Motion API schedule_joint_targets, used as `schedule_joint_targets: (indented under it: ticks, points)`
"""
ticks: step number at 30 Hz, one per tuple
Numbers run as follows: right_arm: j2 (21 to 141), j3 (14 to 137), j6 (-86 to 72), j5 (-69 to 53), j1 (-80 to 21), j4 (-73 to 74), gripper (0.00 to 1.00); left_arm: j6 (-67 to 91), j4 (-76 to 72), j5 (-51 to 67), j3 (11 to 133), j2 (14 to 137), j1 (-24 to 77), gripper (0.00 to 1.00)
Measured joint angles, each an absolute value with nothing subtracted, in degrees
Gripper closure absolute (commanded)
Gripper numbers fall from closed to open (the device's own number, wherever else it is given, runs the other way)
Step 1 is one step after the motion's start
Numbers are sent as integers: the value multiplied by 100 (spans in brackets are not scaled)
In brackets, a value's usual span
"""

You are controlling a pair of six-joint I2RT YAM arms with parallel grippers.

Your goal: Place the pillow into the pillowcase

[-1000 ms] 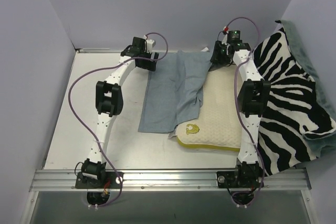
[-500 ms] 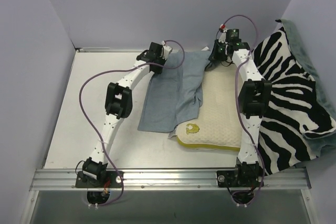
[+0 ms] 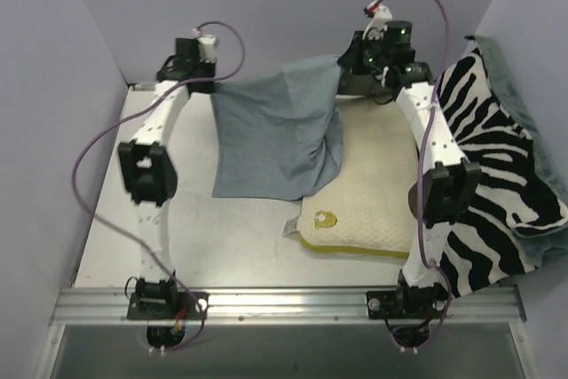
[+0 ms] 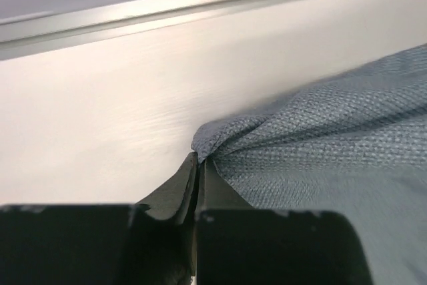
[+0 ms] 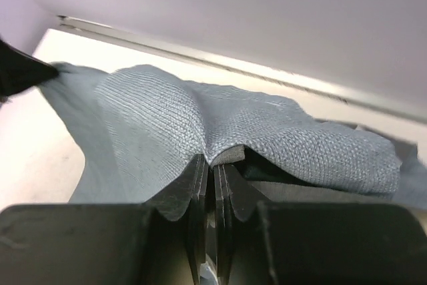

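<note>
The blue-grey pillowcase (image 3: 280, 135) hangs stretched between my two grippers at the back of the table, its lower part draping down over the pillow's left edge. My left gripper (image 3: 209, 86) is shut on its left corner (image 4: 210, 139). My right gripper (image 3: 342, 77) is shut on a fold of its upper edge (image 5: 220, 155). The cream pillow (image 3: 364, 206) with a yellow band and yellow logo lies flat on the table below the right gripper. In the right wrist view, the pillowcase (image 5: 167, 118) fans out from the pinched jaws.
A zebra-striped cloth (image 3: 493, 175) with green backing covers the right side of the table and runs up the right wall. A metal rail (image 3: 284, 303) crosses the near edge. Lilac walls close in the back and both sides.
Both grippers closed on the pillowcase's top edge and lifted it. The left arm swung left and the right rose, spreading the cloth, which earlier lay crumpled flat on the table.
</note>
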State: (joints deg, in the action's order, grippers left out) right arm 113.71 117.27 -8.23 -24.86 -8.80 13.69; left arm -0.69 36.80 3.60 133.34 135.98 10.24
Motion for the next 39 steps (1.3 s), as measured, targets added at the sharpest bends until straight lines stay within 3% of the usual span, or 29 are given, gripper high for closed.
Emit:
schedule_joint_targets:
  ticks: [6,11,14,16,18,19,23,25,26,29,32,36,39]
  points:
    - [11428,12162,-497,-2644,-1627,993,100,-266,3557,381,11043,10447,-89,100]
    - [12385,13124,-89,-2676,-2211,755,98,-659,3743,62,8696,8586,-410,100]
    - [13131,13461,209,-2585,-2561,598,71,-770,4386,54,7588,8195,-360,100]
    - [13506,13408,410,-2561,-2757,572,47,-812,4978,141,7096,8160,-316,100]
    - [13716,13192,565,-2563,-2908,703,43,-886,5570,305,6855,8160,-309,100]
    - [13771,13076,631,-2567,-2991,871,32,-980,5859,478,6842,8154,-311,100]
    - [13548,12344,777,-2545,-3004,1098,26,-1780,6716,1553,7015,7918,-301,100]
    - [13343,12007,781,-2504,-2888,1315,23,-2171,7024,1927,7319,7854,-259,84]
    - [13242,11900,777,-2488,-2805,1470,23,-2392,7155,2141,7546,7863,-233,67]
    - [12954,11716,703,-2491,-2554,1870,22,-3098,7518,2635,8514,8261,-202,37]
    - [12770,11719,506,-2512,-2320,2233,16,-3382,7647,2891,9721,9177,-204,28]
    - [12923,11998,266,-2589,-2276,2729,12,-3352,7338,2912,10906,10667,-239,25]
    - [13227,12243,115,-2606,-2338,2904,16,-3188,7072,2823,11397,11657,-250,24]
